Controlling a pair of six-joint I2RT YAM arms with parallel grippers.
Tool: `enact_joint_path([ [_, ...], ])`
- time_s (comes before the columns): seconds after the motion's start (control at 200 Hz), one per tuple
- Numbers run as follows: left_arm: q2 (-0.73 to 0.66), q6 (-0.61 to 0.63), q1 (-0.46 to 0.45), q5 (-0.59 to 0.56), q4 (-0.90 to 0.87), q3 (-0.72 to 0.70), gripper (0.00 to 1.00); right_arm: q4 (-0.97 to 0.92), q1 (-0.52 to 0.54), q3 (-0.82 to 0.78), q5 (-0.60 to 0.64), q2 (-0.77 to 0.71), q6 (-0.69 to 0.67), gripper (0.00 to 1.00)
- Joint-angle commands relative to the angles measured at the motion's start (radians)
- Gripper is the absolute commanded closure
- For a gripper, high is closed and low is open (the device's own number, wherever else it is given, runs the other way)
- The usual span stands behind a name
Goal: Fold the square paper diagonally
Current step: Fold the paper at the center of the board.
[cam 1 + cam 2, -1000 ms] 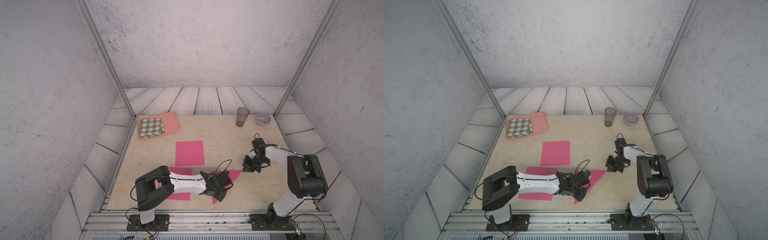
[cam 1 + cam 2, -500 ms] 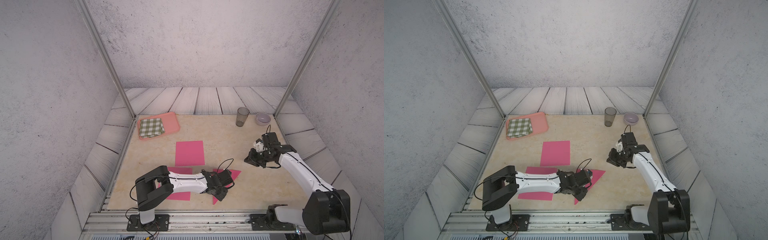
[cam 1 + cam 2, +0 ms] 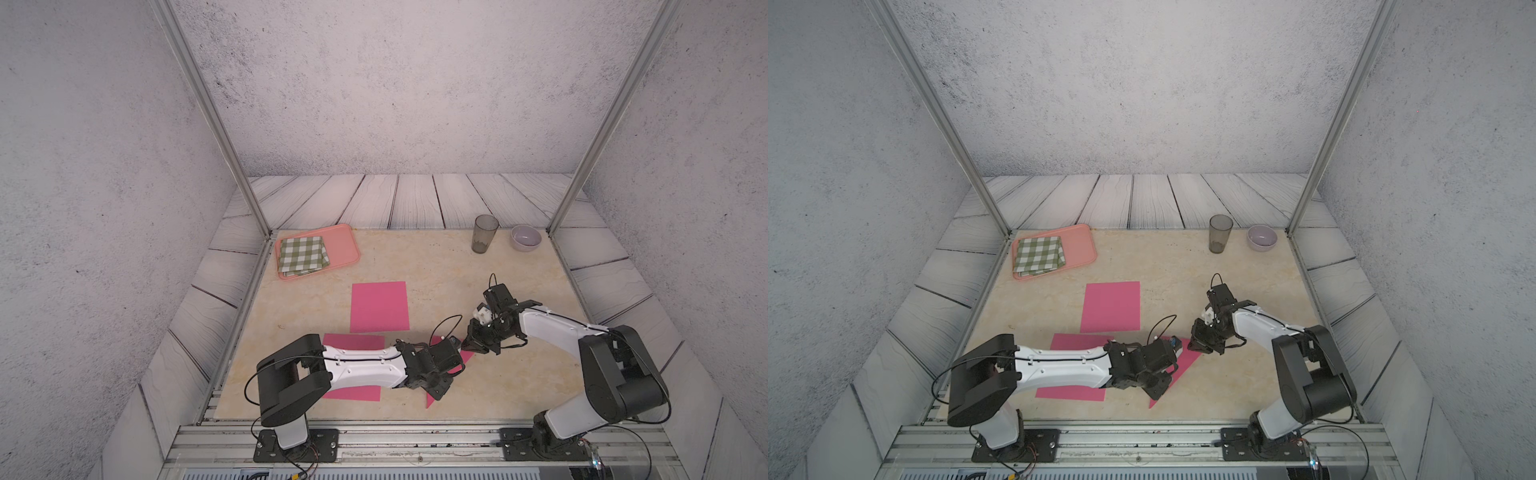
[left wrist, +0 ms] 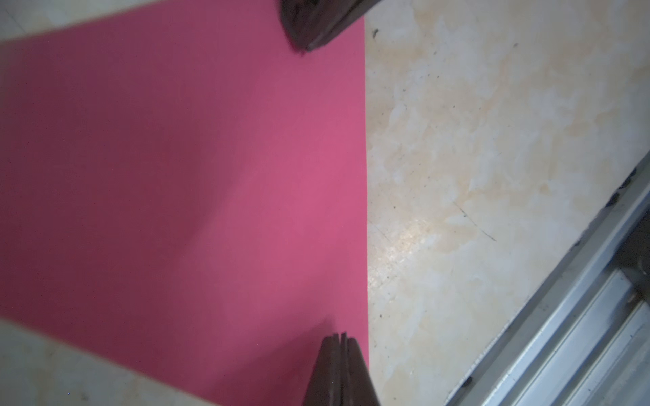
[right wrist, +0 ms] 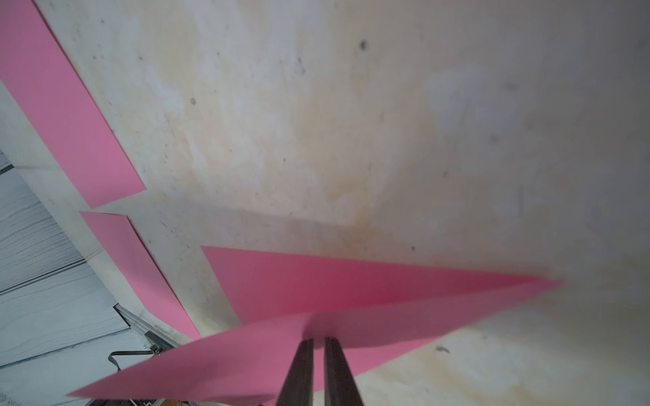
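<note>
While the shut left gripper (image 4: 340, 339) is above the folded paper (image 4: 211, 175), its long edge runs toward the barely parted right gripper (image 5: 318, 341).

- In both top views, lower centre, my left arm (image 3: 1067, 368) hides most of the folded pink paper (image 3: 1183, 363) and part of a flat pink sheet (image 3: 1071, 392).
- Right wrist view: the paper's near flap is blurred; whether my right end effector (image 5: 318, 339) grips it, I cannot tell.
</note>
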Motion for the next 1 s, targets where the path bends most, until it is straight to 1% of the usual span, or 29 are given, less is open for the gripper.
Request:
enact_joint_path([
  [0.0,-0.044,0.014,-0.007,-0.022,0.008,-0.025,1.0,0.047,0.001,-0.011,0.03,0.061,0.005,0.88],
  [0.165,-0.119,0.019,-0.007,-0.046,0.003,-0.05,1.0,0.041,-0.001,-0.011,0.084,0.105,-0.001,0.89],
  [0.43,-0.293,-0.011,0.003,-0.148,-0.051,-0.1,0.93,-0.022,-0.018,0.027,0.171,0.112,-0.034,0.9],
  [0.525,-0.354,-0.03,0.017,-0.173,-0.081,-0.125,0.88,-0.053,-0.04,0.044,0.196,0.099,-0.056,0.9],
  [0.636,-0.421,-0.05,0.035,-0.189,-0.093,-0.164,0.84,-0.084,-0.079,0.062,0.213,0.082,-0.082,0.9],
  [0.806,-0.516,-0.092,0.052,-0.226,-0.065,-0.244,0.82,-0.111,-0.158,0.093,0.222,0.069,-0.118,0.9],
  [0.996,-0.567,-0.161,0.09,-0.243,-0.091,-0.294,0.82,-0.084,-0.276,0.127,0.196,0.105,-0.13,0.9],
])
